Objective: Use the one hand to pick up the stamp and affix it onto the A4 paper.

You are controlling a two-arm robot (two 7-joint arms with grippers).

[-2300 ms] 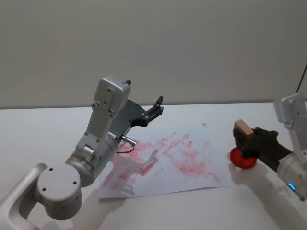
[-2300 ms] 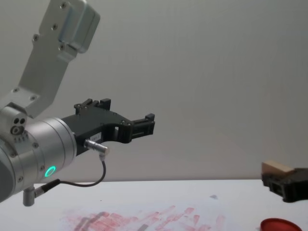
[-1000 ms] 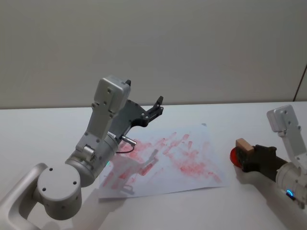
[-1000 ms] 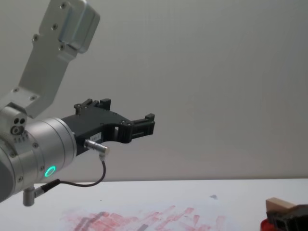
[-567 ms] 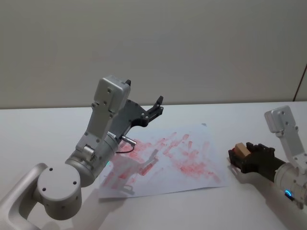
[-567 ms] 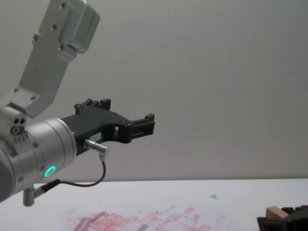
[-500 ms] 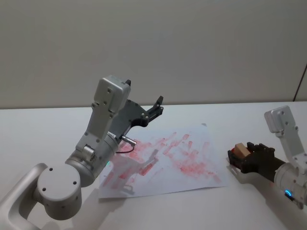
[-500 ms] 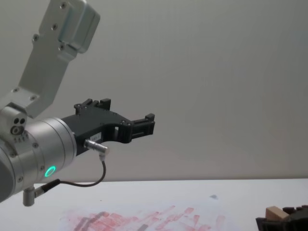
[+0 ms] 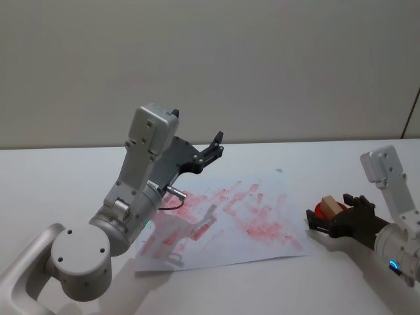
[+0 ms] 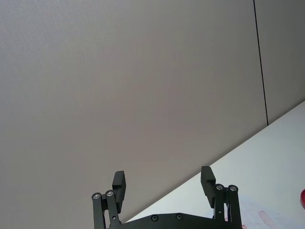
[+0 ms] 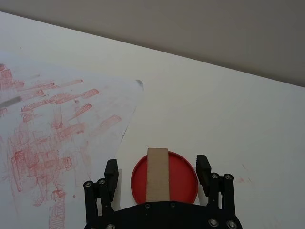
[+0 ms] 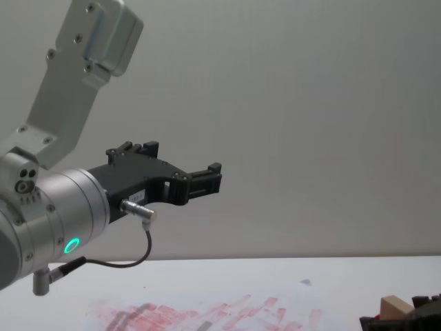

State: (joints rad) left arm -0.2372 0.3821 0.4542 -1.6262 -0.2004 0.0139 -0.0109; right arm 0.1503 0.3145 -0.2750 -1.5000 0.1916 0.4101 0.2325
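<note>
The right pincer (image 11: pixel 156 175) has just spread apart, leaving the stamp (image 11: pixel 157 173) resting on the red ink pad (image 11: pixel 165 178), right of the paper (image 9: pixel 230 216). Stamping seems finished. Left pincer (image 10: pixel 162 182) hangs spread, raised.

stamp (image 9: pixel 331 205) on ink pad (image 11: pixel 165 177), just right of A4 paper (image 9: pixel 230 220), on table (image 9: pixel 59 177)

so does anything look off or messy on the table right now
The stamp lies across the red ink pad, between the fingers of the open right pincer with a gap on each side. The paper sits askew and is crowded with smeared red marks. The left pincer hangs open in the air.
</note>
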